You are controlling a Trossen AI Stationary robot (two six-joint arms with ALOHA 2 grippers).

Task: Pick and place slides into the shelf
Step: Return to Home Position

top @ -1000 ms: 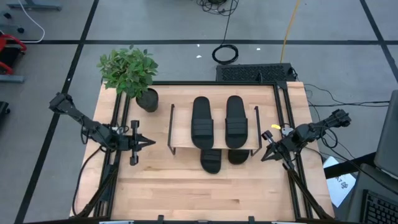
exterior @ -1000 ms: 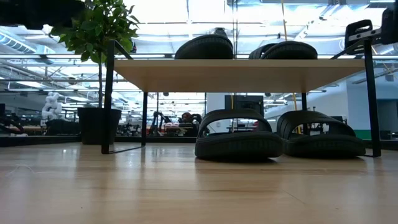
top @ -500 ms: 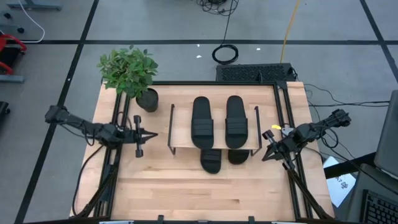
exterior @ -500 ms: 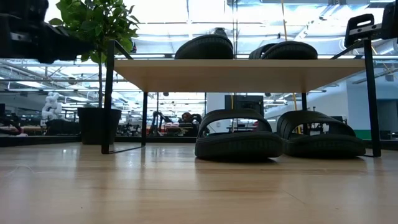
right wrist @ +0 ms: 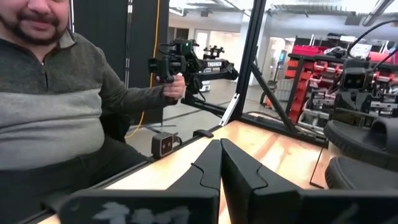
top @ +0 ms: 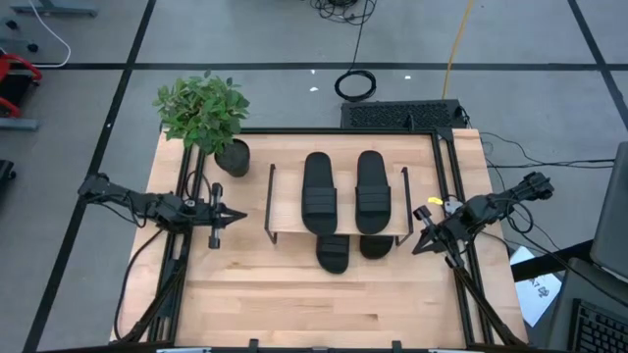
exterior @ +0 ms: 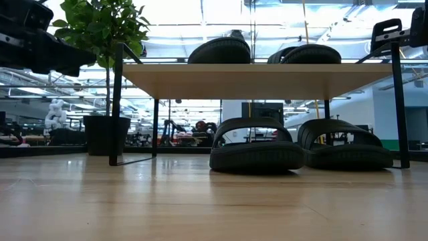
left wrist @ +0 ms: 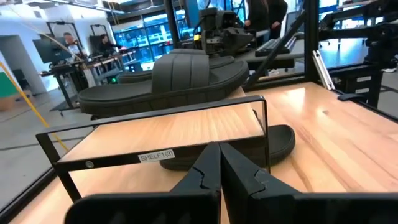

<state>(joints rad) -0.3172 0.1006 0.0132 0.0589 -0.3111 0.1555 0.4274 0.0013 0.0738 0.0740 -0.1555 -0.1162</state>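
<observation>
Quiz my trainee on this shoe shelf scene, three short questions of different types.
1. How many slides lie on top of the shelf?
2. True or false: the left gripper is holding a slide.
3. Which item shares the table with the shelf? A) potted plant B) lamp C) box
Key: 1. Two; two more sit underneath. 2. False; left gripper and right gripper are shut, empty. 3. A.

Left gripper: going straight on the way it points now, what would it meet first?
Most likely the near end of the shelf: the left gripper, shut, points at its black side frame and top-board edge. Height is hard to judge, so it might pass just under the board toward the lower slide.
</observation>
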